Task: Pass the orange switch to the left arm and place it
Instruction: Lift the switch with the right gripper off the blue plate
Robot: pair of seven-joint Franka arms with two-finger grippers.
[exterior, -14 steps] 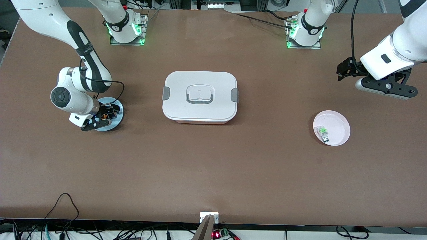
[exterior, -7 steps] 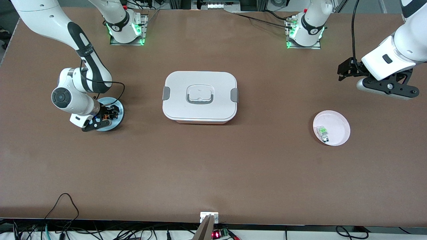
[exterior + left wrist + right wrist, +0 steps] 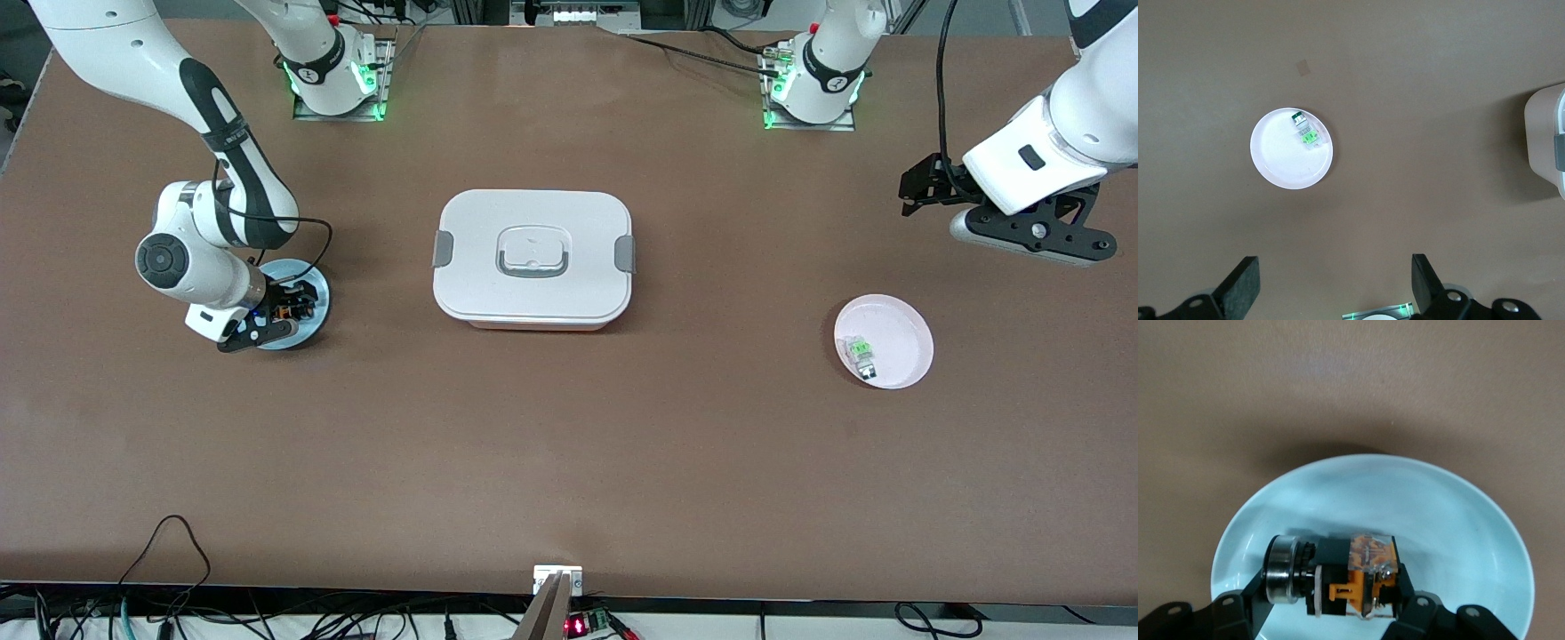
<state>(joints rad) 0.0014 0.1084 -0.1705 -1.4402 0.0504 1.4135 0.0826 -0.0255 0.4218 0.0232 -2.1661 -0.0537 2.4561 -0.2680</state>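
Note:
The orange switch (image 3: 286, 311) lies on its side on a light blue plate (image 3: 318, 286) toward the right arm's end of the table. My right gripper (image 3: 283, 313) is down on that plate, shut on the switch. In the right wrist view the black and orange switch (image 3: 1353, 577), with its round grey end, sits clamped between the fingers of the right gripper (image 3: 1335, 592) over the plate (image 3: 1438, 507). The white lidded box (image 3: 533, 258) stands mid-table. My left gripper (image 3: 1031, 236) hangs open in the air at the left arm's end, and in its own view the left gripper (image 3: 1333, 283) holds nothing.
A pink plate (image 3: 902, 333) with a small green and clear switch (image 3: 860, 351) lies near the left arm's end, nearer the front camera than the box. The left wrist view shows this plate (image 3: 1288, 163), the green switch (image 3: 1305, 133) and the box's edge (image 3: 1546, 143).
The right gripper's fingers have shut on the orange switch on the blue plate. The left gripper has stayed where it was.

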